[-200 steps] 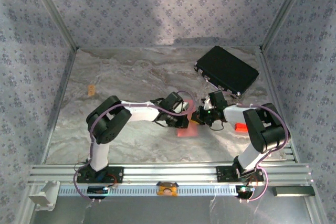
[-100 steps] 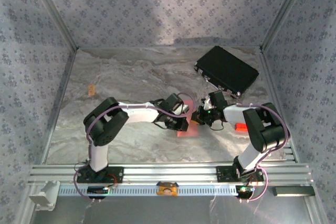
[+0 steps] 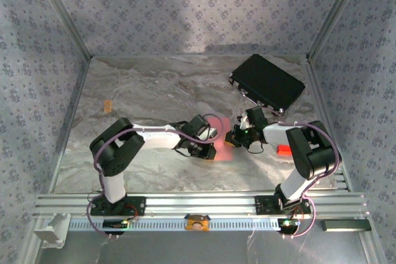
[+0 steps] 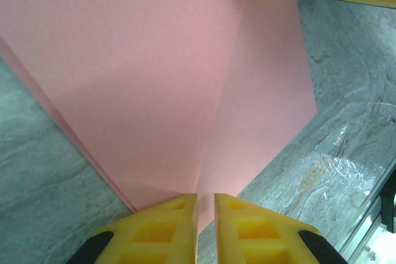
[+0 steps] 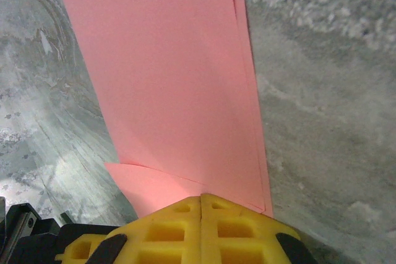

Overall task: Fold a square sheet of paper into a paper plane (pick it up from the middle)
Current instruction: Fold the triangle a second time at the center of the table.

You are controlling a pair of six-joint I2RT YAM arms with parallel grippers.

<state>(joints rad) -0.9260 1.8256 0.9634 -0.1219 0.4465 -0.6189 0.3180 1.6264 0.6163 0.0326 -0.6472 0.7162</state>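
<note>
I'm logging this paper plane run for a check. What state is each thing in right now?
sheet of paper: partly folded, creased and layered, not yet a plane.
right gripper: shut on the sheet's edge.
left gripper: slim gap between its fingers at the sheet's corner; grip unclear.
black case: closed, lying flat.

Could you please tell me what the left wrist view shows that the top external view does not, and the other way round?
Left wrist view: fine creases in the pink paper, running toward the slightly parted left claw. Top external view: the black case at the far right and a small orange tag at the left. Both: the pink paper lying on the marble table.
</note>
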